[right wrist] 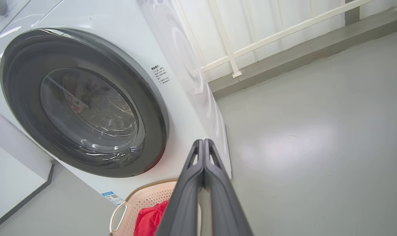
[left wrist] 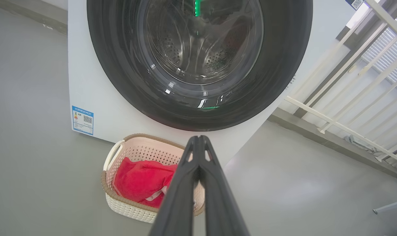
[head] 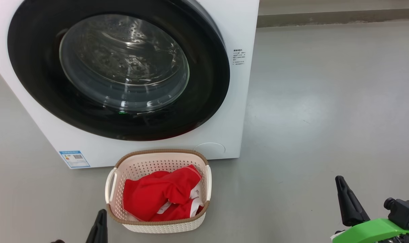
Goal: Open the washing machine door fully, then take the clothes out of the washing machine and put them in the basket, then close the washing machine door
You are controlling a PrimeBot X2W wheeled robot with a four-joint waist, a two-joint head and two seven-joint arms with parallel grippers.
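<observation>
Since the red clothes lie in the basket just ahead of our left gripper, and the washing machine door beyond looks closed, we judge the task done. So that gripper and our right gripper hang pressed together, empty.

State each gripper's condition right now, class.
The left gripper, long dark fingers: shut, holding nothing.
The right gripper, long dark fingers: shut, holding nothing.

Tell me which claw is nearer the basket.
Left. The left claw, shut, sits beside the basket's near left corner; the right claw, also shut, is well off to the basket's right over the floor.
</observation>
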